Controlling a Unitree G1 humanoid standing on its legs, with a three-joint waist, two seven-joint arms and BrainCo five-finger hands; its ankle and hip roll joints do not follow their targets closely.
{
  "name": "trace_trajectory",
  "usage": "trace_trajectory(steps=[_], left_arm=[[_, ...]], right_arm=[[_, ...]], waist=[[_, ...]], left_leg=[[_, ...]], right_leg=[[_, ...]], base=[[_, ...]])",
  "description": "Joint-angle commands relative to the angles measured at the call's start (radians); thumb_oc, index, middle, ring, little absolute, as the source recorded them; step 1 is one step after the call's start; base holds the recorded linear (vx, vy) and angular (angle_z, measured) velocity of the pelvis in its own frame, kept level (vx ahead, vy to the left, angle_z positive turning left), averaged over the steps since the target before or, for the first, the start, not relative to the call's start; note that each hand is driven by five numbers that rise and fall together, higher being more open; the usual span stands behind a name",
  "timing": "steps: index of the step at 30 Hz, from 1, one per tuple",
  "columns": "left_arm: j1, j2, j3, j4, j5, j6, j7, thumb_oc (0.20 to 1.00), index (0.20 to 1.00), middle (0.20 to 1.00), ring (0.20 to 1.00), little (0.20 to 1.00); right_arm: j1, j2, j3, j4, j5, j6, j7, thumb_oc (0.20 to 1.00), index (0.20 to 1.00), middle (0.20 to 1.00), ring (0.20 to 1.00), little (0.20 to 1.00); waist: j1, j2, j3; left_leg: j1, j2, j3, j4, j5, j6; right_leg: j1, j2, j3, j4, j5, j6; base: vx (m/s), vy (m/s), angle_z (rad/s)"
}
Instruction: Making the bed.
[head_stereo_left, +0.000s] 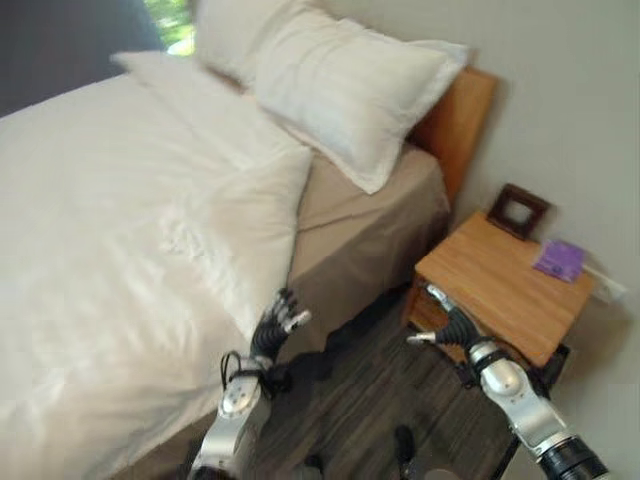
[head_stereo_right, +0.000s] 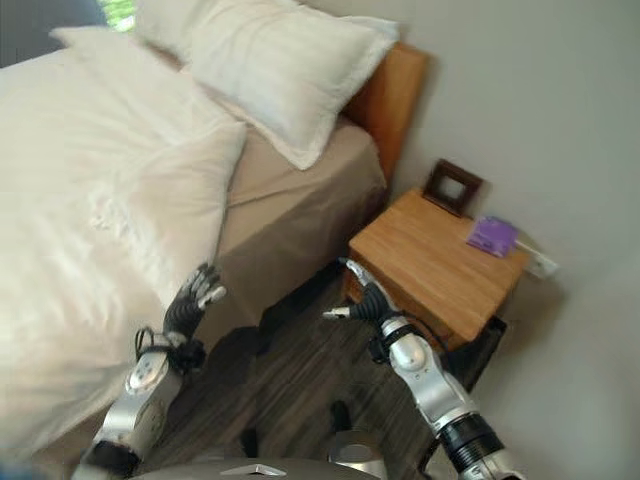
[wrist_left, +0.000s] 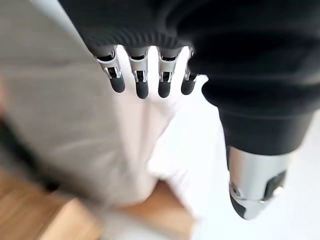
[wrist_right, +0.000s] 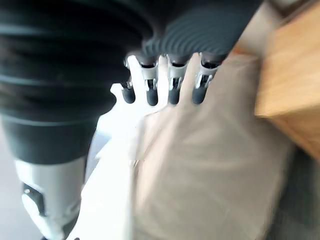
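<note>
A white duvet (head_stereo_left: 110, 230) covers most of the bed, its near corner folded back short of the headboard and leaving the beige sheet (head_stereo_left: 350, 215) bare. Two white pillows (head_stereo_left: 340, 80) lean against the wooden headboard (head_stereo_left: 460, 120). My left hand (head_stereo_left: 278, 325) hangs open beside the bed's side, just under the duvet's hanging edge, holding nothing; its fingers (wrist_left: 142, 82) point at the sheet. My right hand (head_stereo_left: 445, 325) is open in the gap between bed and nightstand, fingers (wrist_right: 172, 87) straight and empty.
A wooden nightstand (head_stereo_left: 505, 285) stands right of the bed, carrying a small dark picture frame (head_stereo_left: 518, 210) and a purple item (head_stereo_left: 560, 258). Dark wood floor (head_stereo_left: 360, 400) lies between bed and nightstand. The wall runs behind the headboard.
</note>
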Motion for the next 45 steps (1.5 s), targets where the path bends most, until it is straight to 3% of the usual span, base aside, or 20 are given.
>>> trace_trajectory(steps=[1, 2, 3, 4, 5, 7, 9, 10, 12, 14, 15, 16, 18, 20, 22, 30, 39, 42, 43, 45], left_arm=[[0.039, 0.077, 0.093, -0.063, 0.003, -0.062, 0.031, 1.0, 1.0, 1.0, 1.0, 1.0], [0.055, 0.078, 0.1, -0.06, -0.015, -0.049, 0.025, 1.0, 1.0, 1.0, 1.0, 1.0], [0.062, 0.073, 0.1, -0.057, -0.012, -0.046, 0.029, 1.0, 1.0, 1.0, 1.0, 1.0], [0.062, 0.073, 0.1, -0.057, -0.012, -0.046, 0.03, 1.0, 1.0, 1.0, 1.0, 1.0], [0.056, 0.083, 0.103, -0.056, -0.001, -0.042, 0.022, 1.0, 1.0, 1.0, 1.0, 1.0], [0.052, 0.094, 0.099, -0.05, 0.011, -0.031, 0.015, 1.0, 1.0, 1.0, 1.0, 1.0], [0.035, 0.114, 0.094, -0.041, 0.013, -0.025, 0.015, 1.0, 1.0, 1.0, 1.0, 1.0], [0.032, 0.12, 0.09, -0.042, 0.011, -0.022, 0.013, 1.0, 1.0, 1.0, 1.0, 1.0], [0.032, 0.132, 0.081, -0.034, 0.005, -0.021, 0.004, 1.0, 1.0, 1.0, 1.0, 1.0], [0.028, 0.155, 0.065, -0.022, -0.019, -0.016, -0.012, 1.0, 1.0, 1.0, 1.0, 1.0], [0.027, 0.155, 0.066, -0.021, -0.019, -0.016, -0.012, 1.0, 1.0, 1.0, 1.0, 1.0], [0.022, 0.164, 0.061, -0.018, -0.028, -0.017, -0.018, 1.0, 1.0, 1.0, 1.0, 1.0], [0.005, 0.19, 0.048, 0.002, -0.068, -0.017, -0.034, 1.0, 1.0, 1.0, 1.0, 1.0], [0.003, 0.191, 0.051, 0.004, -0.07, -0.018, -0.035, 1.0, 1.0, 1.0, 1.0, 1.0], [-0.014, 0.203, 0.045, 0.017, -0.071, -0.02, -0.043, 1.0, 1.0, 1.0, 1.0, 1.0], [-0.051, 0.232, 0.044, 0.052, -0.111, -0.055, -0.061, 1.0, 1.0, 1.0, 1.0, 1.0], [-0.109, 0.241, 0.052, 0.127, -0.168, -0.07, -0.05, 1.0, 1.0, 1.0, 1.0, 1.0], [-0.107, 0.243, 0.051, 0.133, -0.169, -0.069, -0.047, 1.0, 1.0, 1.0, 1.0, 1.0], [-0.115, 0.257, 0.058, 0.13, -0.186, -0.072, -0.044, 1.0, 1.0, 1.0, 1.0, 1.0], [-0.124, 0.269, 0.062, 0.132, -0.192, -0.076, -0.043, 1.0, 1.0, 1.0, 1.0, 1.0]], right_arm=[[-0.106, -0.007, -0.033, -0.051, -0.021, -0.035, -0.031, 1.0, 1.0, 1.0, 1.0, 1.0], [-0.127, -0.018, -0.034, -0.074, -0.035, -0.016, -0.037, 1.0, 1.0, 1.0, 1.0, 1.0], [-0.139, -0.017, -0.032, -0.076, -0.042, -0.011, -0.041, 1.0, 1.0, 1.0, 1.0, 1.0], [-0.14, -0.017, -0.032, -0.076, -0.042, -0.01, -0.041, 1.0, 1.0, 1.0, 1.0, 1.0], [-0.146, -0.023, -0.065, -0.075, -0.061, -0.008, -0.045, 1.0, 1.0, 1.0, 1.0, 1.0], [-0.185, -0.018, -0.067, -0.063, -0.067, -0.004, -0.054, 1.0, 1.0, 1.0, 1.0, 1.0], [-0.217, -0.022, -0.075, -0.062, -0.067, -0.005, -0.06, 1.0, 1.0, 1.0, 1.0, 1.0], [-0.228, -0.027, -0.078, -0.062, -0.069, -0.004, -0.065, 1.0, 1.0, 1.0, 1.0, 1.0], [-0.277, -0.043, -0.073, -0.061, -0.088, -0.003, -0.074, 1.0, 1.0, 1.0, 1.0, 1.0], [-0.379, -0.054, -0.035, -0.031, -0.098, 0.001, -0.083, 1.0, 1.0, 1.0, 1.0, 1.0], [-0.383, -0.054, -0.034, -0.029, -0.097, 0.001, -0.084, 1.0, 1.0, 1.0, 1.0, 1.0], [-0.42, -0.051, -0.013, -0.028, -0.096, 0.0, -0.083, 1.0, 1.0, 1.0, 1.0, 1.0], [-0.545, -0.019, 0.046, 0.005, -0.082, 0.005, -0.085, 1.0, 1.0, 1.0, 1.0, 1.0], [-0.554, -0.016, 0.051, 0.014, -0.08, 0.002, -0.088, 1.0, 1.0, 1.0, 1.0, 1.0], [-0.703, -0.003, 0.107, 0.111, -0.111, 0.019, -0.106, 1.0, 1.0, 1.0, 1.0, 1.0], [-0.978, -0.022, 0.212, 0.402, -0.16, 0.037, -0.143, 1.0, 1.0, 1.0, 1.0, 1.0], [-1.074, -0.045, 0.243, 0.621, -0.159, 0.071, -0.208, 1.0, 1.0, 1.0, 1.0, 1.0], [-1.075, -0.041, 0.245, 0.629, -0.161, 0.073, -0.213, 1.0, 1.0, 1.0, 1.0, 1.0], [-1.086, -0.046, 0.267, 0.637, -0.164, 0.074, -0.206, 1.0, 1.0, 1.0, 1.0, 1.0], [-1.115, -0.053, 0.283, 0.659, -0.165, 0.077, -0.202, 1.0, 1.0, 1.0, 1.0, 1.0]], waist=[[0.03, 0.003, 0.007], [0.026, 0.021, -0.017], [0.031, 0.022, -0.022], [0.027, 0.021, -0.022], [0.04, 0.011, -0.036], [0.045, -0.003, -0.039], [0.039, -0.017, -0.022], [0.033, -0.014, -0.016], [0.026, -0.008, 0.0], [0.026, -0.004, 0.015], [0.024, -0.001, 0.015], [0.023, -0.001, 0.019], [0.028, -0.009, 0.025], [0.022, -0.008, 0.029], [0.036, -0.031, 0.017], [0.06, -0.016, 0.021], [0.071, 0.05, 0.054], [0.069, 0.057, 0.054], [0.071, 0.078, 0.076], [0.071, 0.091, 0.083]], left_leg=[[0.01, 0.074, 0.153, -0.074, 0.036, -0.014], [0.048, 0.057, 0.172, -0.162, 0.041, 0.008], [0.04, 0.031, 0.125, -0.165, 0.05, 0.011], [0.039, 0.029, 0.121, -0.166, 0.05, 0.012], [0.054, 0.01, 0.105, -0.199, 0.046, 0.029], [0.087, -0.022, 0.088, -0.234, 0.033, 0.056], [0.111, -0.04, 0.052, -0.246, 0.013, 0.074], [0.115, -0.037, 0.034, -0.252, 0.015, 0.079], [0.134, -0.035, -0.006, -0.258, -0.001, 0.083], [0.136, -0.036, -0.076, -0.258, -0.007, 0.07], [0.132, -0.033, -0.077, -0.258, -0.003, 0.069], [0.129, -0.035, -0.106, -0.258, -0.005, 0.065], [0.126, -0.067, -0.21, -0.258, -0.022, 0.054], [0.129, -0.066, -0.214, -0.258, -0.025, 0.054], [0.136, -0.076, -0.207, -0.258, -0.03, 0.049], [0.118, -0.055, -0.19, -0.258, -0.02, 0.021], [0.025, -0.046, -0.209, -0.258, 0.011, -0.002], [0.018, -0.045, -0.212, -0.258, 0.014, -0.003], [-0.01, -0.048, -0.222, -0.258, 0.027, -0.007], [-0.034, -0.05, -0.225, -0.258, 0.029, -0.008]], right_leg=[[0.105, -0.043, -0.028, 0.018, -0.117, 0.09], [0.102, -0.036, -0.071, 0.027, -0.121, 0.098], [0.111, -0.043, -0.079, 0.041, -0.126, 0.101], [0.112, -0.044, -0.083, 0.043, -0.127, 0.102], [0.105, -0.066, -0.131, 0.127, -0.127, 0.112], [0.075, -0.099, -0.153, 0.265, -0.102, 0.133], [0.009, -0.127, -0.137, 0.433, -0.013, 0.165], [-0.024, -0.117, -0.107, 0.49, 0.02, 0.165], [-0.083, -0.102, -0.048, 0.549, 0.002, 0.16], [-0.121, -0.063, -0.016, 0.447, -0.08, 0.118], [-0.122, -0.059, -0.018, 0.441, -0.075, 0.115], [-0.121, -0.03, -0.004, 0.385, -0.108, 0.097], [-0.156, 0.025, 0.113, 0.179, -0.085, 0.077], [-0.146, 0.025, 0.109, 0.167, -0.081, 0.077], [-0.105, 0.008, 0.105, 0.083, -0.041, 0.082], [-0.09, 0.013, 0.071, 0.018, -0.013, 0.08], [-0.161, 0.015, 0.053, 0.018, -0.013, 0.074], [-0.167, 0.016, 0.054, 0.018, -0.011, 0.074], [-0.194, 0.018, 0.059, 0.018, -0.005, 0.072], [-0.221, 0.019, 0.06, 0.018, 0.001, 0.073]], base=[[0.16, 0.123, 0.5], [0.15, 0.162, 0.54], [0.12, 0.147, 0.92], [0.15, 0.1, 1.03], [0.11, 0.077, 0.72], [0.14, 0.1, 0.85], [0.15, 0.043, 0.76], [0.13, 0.034, 1.05], [0.17, 0.006, 1.22], [0.16, -0.058, 1.06], [0.08, -0.055, 0.97], [0.13, -0.088, 0.9], [0.24, -0.124, 1.05], [0.09, -0.05, 1.01], [0.12, -0.1, 0.84], [0.11, -0.085, -0.06], [0.01, -0.034, 0.09], [0.01, -0.011, 0.05], [0.0, 0.0, 0.0], [0.0, 0.0, 0.0]])
